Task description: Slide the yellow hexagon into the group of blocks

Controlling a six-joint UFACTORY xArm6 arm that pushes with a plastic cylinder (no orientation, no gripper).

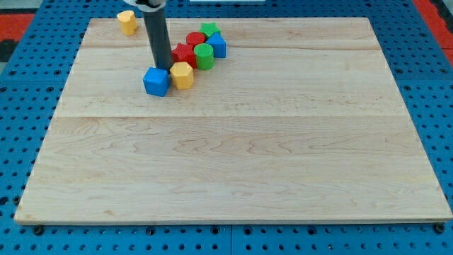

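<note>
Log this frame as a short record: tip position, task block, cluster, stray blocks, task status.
tip: my tip at the top edge of the blue cube
task block: yellow hexagon, right of the blue cube, touching it
cluster: red star, red cylinder, green cylinder, green star, second blue block
stray: yellow block at the board's top left
status: hexagon sits just below the red star; contact unclear
</note>
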